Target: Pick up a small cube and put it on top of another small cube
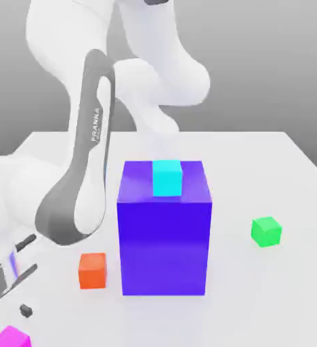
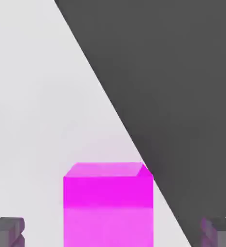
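On the exterior view's left, the gripper (image 1: 15, 288) hangs spread wide just above the magenta cube (image 1: 11, 337) at the white desk's (image 1: 269, 169) near edge. The green cube (image 1: 266, 231) sits far right, beyond the blue block (image 1: 164, 237).

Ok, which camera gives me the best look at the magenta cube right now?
The hand view: the magenta cube sits large and unobstructed between the open gripper's fingertips. The exterior view catches just a corner of it at the frame's bottom edge.
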